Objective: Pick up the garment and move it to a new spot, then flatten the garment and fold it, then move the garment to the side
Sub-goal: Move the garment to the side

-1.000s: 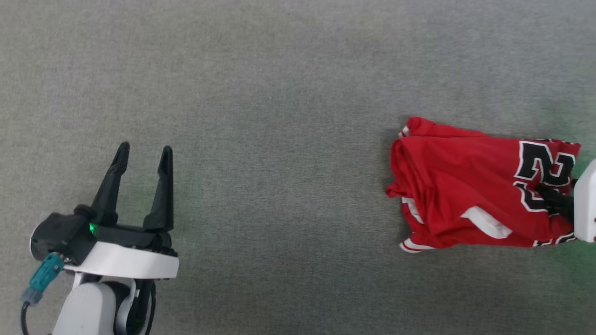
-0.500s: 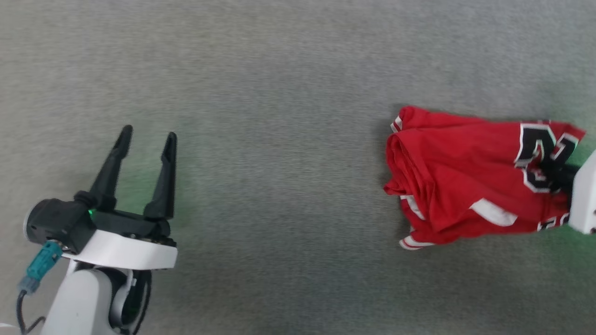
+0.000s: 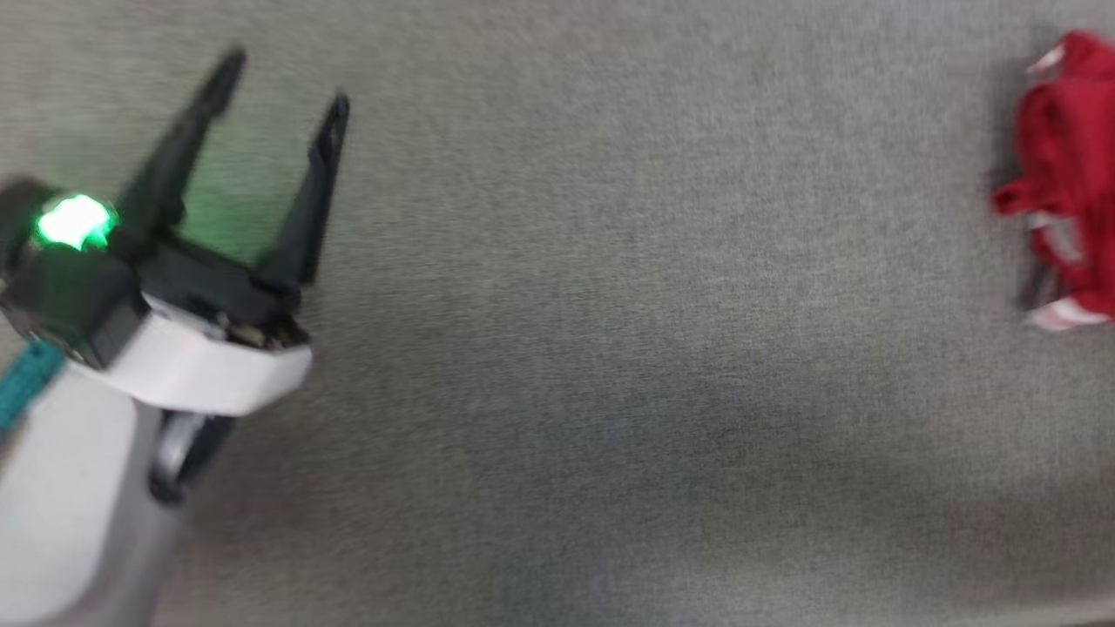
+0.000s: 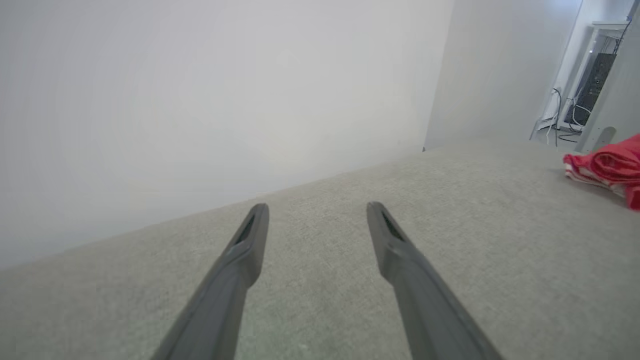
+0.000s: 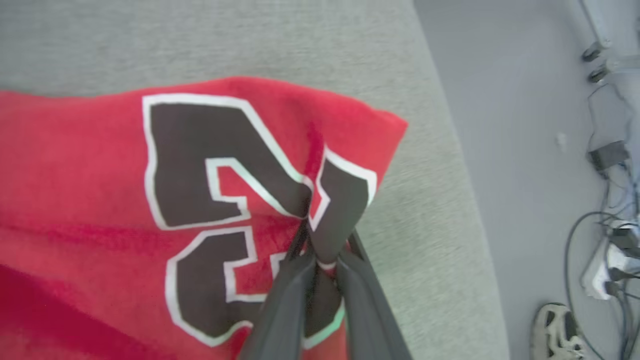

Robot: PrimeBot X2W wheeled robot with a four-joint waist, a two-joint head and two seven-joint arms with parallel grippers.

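The garment is a red jersey with a black, white-outlined number, bunched on the grey surface. My right gripper is shut on a pinched fold of it at the number, near the jersey's right edge. In the blurred head view the garment sits at the far right edge, with striped trim showing. My left gripper stands open at the upper left, far from the jersey and holding nothing. The left wrist view has the left gripper well above the bare surface and the garment far to the right.
The grey fabric-covered surface ends close to the right of the jersey. Beyond that edge lie the floor, cables and a person's shoe. A white wall rises behind the surface's far edge.
The head camera has swung, so the whole picture has shifted: the jersey now sits at the right edge and the left gripper shows higher and larger. The jersey was tugged slightly toward the right gripper.
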